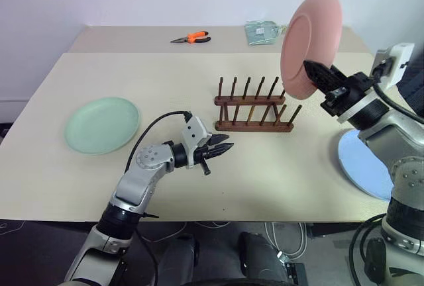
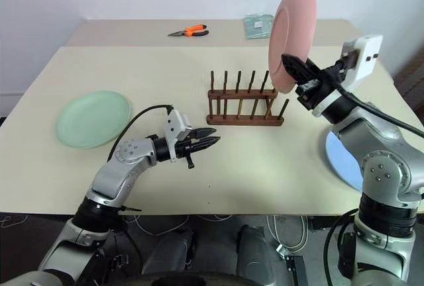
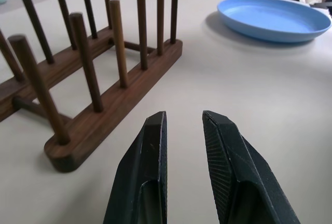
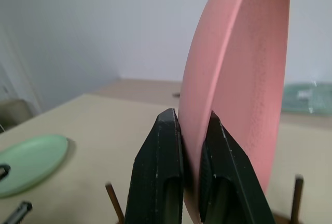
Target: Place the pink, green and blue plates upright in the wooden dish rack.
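Right end effector point(image 4: 193, 146) clamped on pink plate point(image 4: 236, 79); left end effector point(image 3: 184, 130) apparently slightly parted, empty beside wooden dish rack point(image 3: 104, 105).

Tool point(image 4: 193, 182) pinches pink plate point(image 4: 244, 68) upright

Head stereo pair looking down, wrist cameras close along gripper fingers

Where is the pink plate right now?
The pink plate is held upright on edge in the right end effector, raised above the right end of the wooden dish rack and not yet between its pegs.
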Robot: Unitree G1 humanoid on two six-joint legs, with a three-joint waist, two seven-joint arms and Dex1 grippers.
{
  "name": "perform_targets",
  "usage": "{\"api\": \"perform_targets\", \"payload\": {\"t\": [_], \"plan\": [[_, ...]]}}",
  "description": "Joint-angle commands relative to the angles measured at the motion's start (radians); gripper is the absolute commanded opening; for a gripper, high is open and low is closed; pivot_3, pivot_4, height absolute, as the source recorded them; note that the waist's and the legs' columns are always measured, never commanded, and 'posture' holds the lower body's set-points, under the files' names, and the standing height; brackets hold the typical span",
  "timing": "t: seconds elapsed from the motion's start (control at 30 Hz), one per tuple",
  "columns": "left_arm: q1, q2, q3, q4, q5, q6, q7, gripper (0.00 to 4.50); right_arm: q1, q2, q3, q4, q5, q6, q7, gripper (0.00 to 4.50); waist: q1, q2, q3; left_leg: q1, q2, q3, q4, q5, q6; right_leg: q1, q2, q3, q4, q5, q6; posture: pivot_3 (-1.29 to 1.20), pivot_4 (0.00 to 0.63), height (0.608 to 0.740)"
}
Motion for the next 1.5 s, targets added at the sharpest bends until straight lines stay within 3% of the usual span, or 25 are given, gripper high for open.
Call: {"api": "perform_targets", "payload": {"t": [0.03, 0.17, 0.27, 0.37, 0.43, 0.57, 0.7, 0.73, 0.83, 0.93, 1.03, 1.17, 1.37, 1.5], "plan": [[0.005, -0.002, 0.012, -0.046, -0.016, 0.0, 0.007, 1.05, -0.004, 0.009, -0.001, -0.007, 0.001, -0.002, -0.019, 0.04, -0.003, 0.0, 0.0, 0.0, 0.0, 0.0, 0.0, 0.0, 0.0, 0.0, 0.0, 0.0, 0.0, 0.0, 0.0, 0.0, 0.15, 0.74], [0.006, -0.004, 0.012, -0.051, -0.018, 0.005, 0.011, 1.05, -0.014, 0.011, 0.015, 0.066, -0.022, 0.009, -0.031, 0.04, -0.001, 0.0, 0.0, 0.0, 0.0, 0.001, 0.0, 0.0, 0.0, 0.0, 0.0, 0.0, 0.0, 0.0, 0.0, 0.0, 0.15, 0.74], [0.004, -0.003, 0.011, -0.05, -0.019, 0.007, 0.014, 1.05, -0.032, 0.002, 0.024, 0.094, -0.035, 0.009, -0.027, 1.07, 0.0, 0.0, 0.0, 0.0, 0.0, 0.001, 0.0, 0.0, 0.0, 0.0, 0.0, 0.0, 0.0, 0.0, 0.0, 0.0, 0.15, 0.74], [0.006, 0.001, 0.015, -0.052, -0.028, 0.02, 0.011, 1.05, -0.045, -0.03, 0.039, 0.097, -0.132, -0.055, -0.033, 2.5, 0.0, 0.0, 0.0, 0.0, 0.0, 0.001, 0.0, 0.0, 0.0, 0.0, 0.0, 0.0, 0.0, 0.0, 0.001, 0.0, 0.15, 0.74], [0.01, 0.007, 0.018, -0.059, -0.039, 0.034, 0.004, 1.05, -0.047, -0.051, 0.03, 0.099, -0.191, -0.101, -0.03, 2.5, 0.0, 0.0, 0.0, 0.0, 0.0, 0.001, 0.0, 0.0, 0.0, 0.0, 0.0, 0.0, 0.0, 0.0, 0.001, 0.0, 0.15, 0.74], [0.025, 0.029, 0.057, -0.085, -0.08, 0.055, -0.004, 2.38, -0.034, -0.137, -0.039, 0.116, -0.225, -0.14, 0.035, 2.57, 0.0, 0.0, 0.0, 0.0, 0.0, 0.001, 0.0, 0.0, 0.0, 0.0, 0.0, 0.0, 0.0, 0.0, 0.001, 0.0, 0.15, 0.74], [-0.009, 0.029, 0.237, -0.025, -0.071, 0.043, 0.169, 4.32, -0.038, -0.224, -0.055, 0.031, -0.191, -0.148, 0.148, 3.91, -0.002, 0.0, 0.0, 0.0, 0.0, 0.001, 0.0, 0.0, 0.001, 0.0, 0.0, 0.0, 0.0, -0.001, 0.002, 0.0, 0.15, 0.74], [-0.022, 0.031, 0.28, 0.003, -0.056, 0.039, 0.225, 4.5, -0.04, -0.235, -0.039, 0.002, -0.184, -0.143, 0.168, 4.39, -0.005, 0.0, 0.0, 0.0, 0.001, 0.001, 0.0, 0.0, 0.001, 0.0, 0.0, 0.0, 0.0, -0.002, 0.004, 0.0, 0.15, 0.74], [-0.067, 0.046, 0.413, 0.095, -0.015, 0.044, 0.404, 4.5, -0.03, -0.256, 0.044, -0.096, -0.192, -0.146, 0.231, 4.46, -0.009, 0.0, 0.0, 0.001, 0.002, 0.001, 0.0, 0.0, 0.001, 0.0, 0.002, 0.0, 0.001, -0.001, 0.006, 0.0, 0.15, 0.74], [-0.122, 0.094, 0.611, 0.202, 0.066, 0.126, 0.721, 4.5, -0.034, -0.237, 0.239, -0.181, -0.253, -0.164, 0.294, 4.46, -0.019, -0.002, 0.001, 0.001, 0.002, 0.001, 0.0, -0.001, 0.0, -0.001, 0.002, 0.0, 0.001, -0.001, 0.007, 0.0, 0.15, 0.74], [-0.119, 0.103, 0.719, 0.212, 0.099, 0.213, 0.905, 4.5, -0.034, -0.192, 0.389, -0.181, -0.347, -0.203, 0.308, 4.46, -0.025, -0.003, 0.001, 0.001, 0.002, -0.001, -0.001, -0.001, 0.0, -0.002, 0.003, -0.001, 0.002, -0.001, 0.008, 0.0, 0.15, 0.74], [-0.085, 0.059, 0.831, 0.13, 0.053, 0.323, 0.999, 4.5, -0.025, -0.132, 0.515, -0.146, -0.451, -0.259, 0.324, 4.46, -0.005, -0.006, 0.001, 0.0, -0.001, -0.001, 0.0, -0.001, 0.0, -0.001, -0.001, 0.0, 0.001, 0.001, 0.008, 0.0, 0.15, 0.74], [-0.075, -0.085, 1.012, 0.044, -0.136, 0.556, 1.065, 4.5, -0.023, -0.084, 0.537, -0.097, -0.506, -0.289, 0.344, 4.46, 0.004, -0.011, 0.001, -0.001, -0.002, -0.003, 0.002, -0.001, -0.001, 0.0, -0.001, -0.001, 0.001, 0.001, 0.008, 0.0, 0.15, 0.74], [-0.105, -0.15, 1.108, 0.047, -0.238, 0.582, 1.099, 3.2, -0.022, -0.072, 0.535, -0.076, -0.545, -0.303, 0.342, 4.5, 0.001, -0.01, 0.001, 0.001, -0.001, -0.002, 0.001, -0.001, -0.001, 0.0, 0.0, -0.001, 0.003, 0.001, 0.009, 0.0, 0.15, 0.74]]}}
